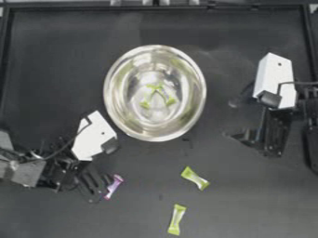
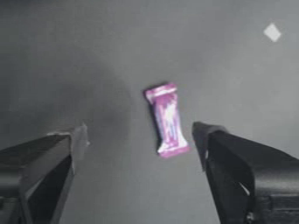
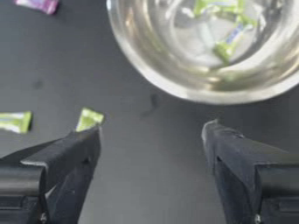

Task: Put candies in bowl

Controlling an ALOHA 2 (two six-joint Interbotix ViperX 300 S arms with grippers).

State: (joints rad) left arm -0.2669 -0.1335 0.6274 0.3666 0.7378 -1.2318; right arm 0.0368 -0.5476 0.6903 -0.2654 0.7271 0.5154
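The silver bowl [image 1: 118, 111] stands mid-table with two yellow-green candies [image 1: 157, 95] lying inside it. A pink-purple candy [image 1: 114, 185] lies on the table at the lower left, and my left gripper [image 1: 101, 185] is right beside it. In the left wrist view that pink candy [image 2: 168, 120] lies flat just ahead of the open left gripper [image 2: 140, 140], apart from both jaws. Two more yellow-green candies [image 1: 194, 178] [image 1: 176, 219] lie on the table below the bowl. My right gripper [image 1: 247, 137] hangs open to the right of the bowl, holding nothing.
The right wrist view looks past its open gripper [image 3: 152, 135] at the bowl's rim [image 3: 198, 94], the candies inside [image 3: 225, 26], the two loose yellow-green candies [image 3: 88, 119] [image 3: 15, 121] and the pink one [image 3: 38, 4]. The table's raised frame [image 1: 155, 8] runs along the far edge.
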